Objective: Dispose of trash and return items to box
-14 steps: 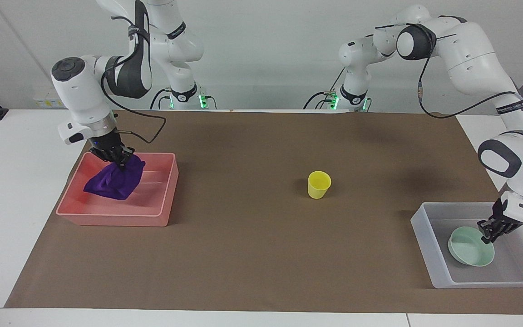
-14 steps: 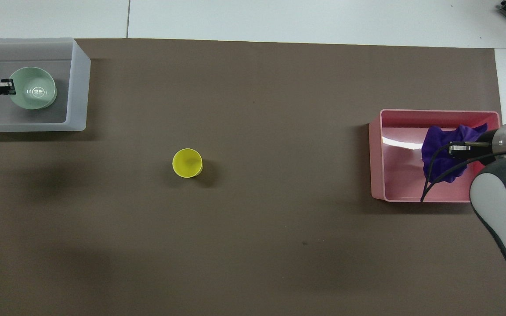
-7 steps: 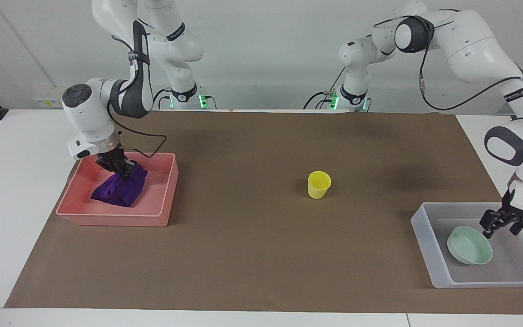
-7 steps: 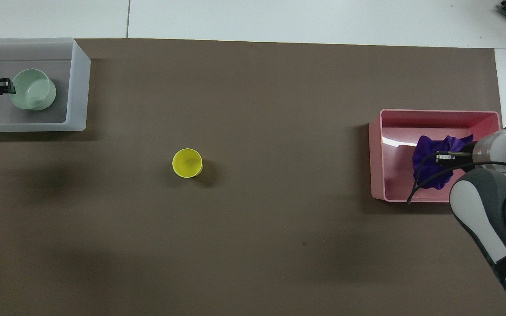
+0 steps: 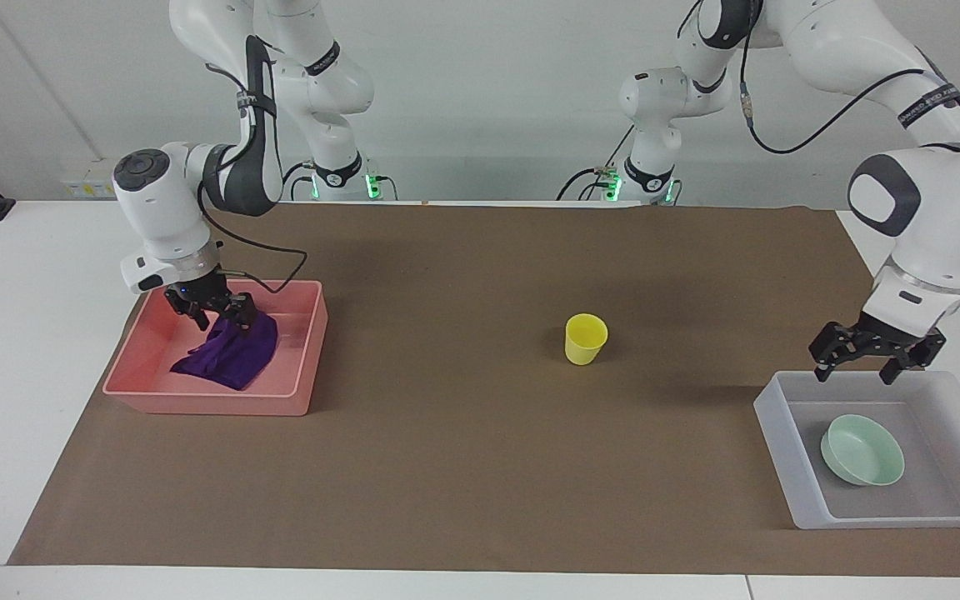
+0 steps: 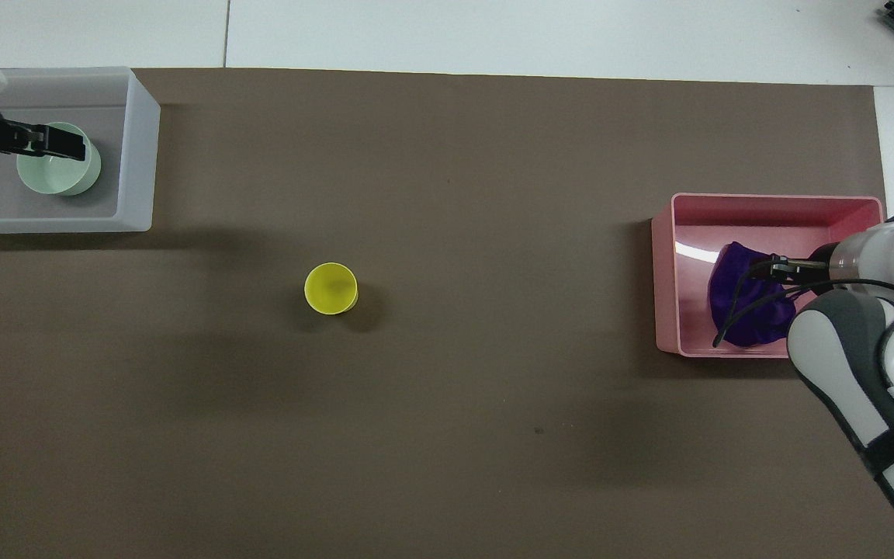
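The purple cloth (image 5: 234, 358) lies crumpled in the pink tray (image 5: 213, 404), also in the overhead view (image 6: 734, 307). My right gripper (image 5: 222, 317) is open just above the cloth, fingers spread; overhead it (image 6: 774, 268) is over the tray (image 6: 773, 203). The mint-green bowl (image 5: 862, 450) rests in the translucent box (image 5: 780, 433). My left gripper (image 5: 857, 368) is open and empty, raised over the box; overhead it (image 6: 59, 142) covers part of the bowl (image 6: 59, 172) in the box (image 6: 140, 155). The yellow cup (image 5: 586, 338) stands upright mid-table (image 6: 330, 288).
A brown mat (image 5: 463, 467) covers the table. The pink tray sits at the right arm's end, the box at the left arm's end. Cables hang from both arms.
My right gripper lowered the cloth into the pink tray and opened. My left gripper let go of the bowl in the box and rose above it, open.
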Available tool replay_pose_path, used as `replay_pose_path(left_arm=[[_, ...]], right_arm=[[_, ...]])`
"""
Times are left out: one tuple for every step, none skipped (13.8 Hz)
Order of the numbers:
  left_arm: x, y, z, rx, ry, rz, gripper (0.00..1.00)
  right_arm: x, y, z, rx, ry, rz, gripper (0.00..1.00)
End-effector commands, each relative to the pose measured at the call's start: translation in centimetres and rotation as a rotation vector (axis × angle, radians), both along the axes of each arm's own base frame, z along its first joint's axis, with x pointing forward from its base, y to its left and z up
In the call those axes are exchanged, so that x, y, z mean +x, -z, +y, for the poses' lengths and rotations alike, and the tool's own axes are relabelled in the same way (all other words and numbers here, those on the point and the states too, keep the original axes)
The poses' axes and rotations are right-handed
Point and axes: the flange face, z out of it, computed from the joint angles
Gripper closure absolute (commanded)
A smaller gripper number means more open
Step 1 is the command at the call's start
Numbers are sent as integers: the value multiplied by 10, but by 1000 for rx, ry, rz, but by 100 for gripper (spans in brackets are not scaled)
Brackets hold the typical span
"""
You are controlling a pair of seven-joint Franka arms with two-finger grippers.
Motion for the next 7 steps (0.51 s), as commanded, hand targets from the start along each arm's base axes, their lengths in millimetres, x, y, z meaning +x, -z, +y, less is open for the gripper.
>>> replay_pose_path(left_arm=[[-41, 23, -61, 2, -18, 57, 0], [-54, 37, -84, -4, -24, 63, 0], [-64, 47, -103, -10, -17, 48, 0], [-78, 59, -123, -16, -12, 47, 0], [-88, 68, -138, -22, -17, 46, 0], [-98, 74, -155, -25, -15, 52, 0], [-106, 77, -175, -29, -22, 59, 0]], right_arm=[[5, -49, 15, 1, -14, -12, 0], [3, -67, 19, 0, -20, -21, 0], [2, -83, 34, 2, -40, -11, 0], [0, -101, 36, 3, -40, 5, 0], [-2, -120, 35, 3, -37, 15, 0], [-4, -138, 35, 4, -35, 26, 0], [-7, -158, 34, 5, -32, 37, 0]])
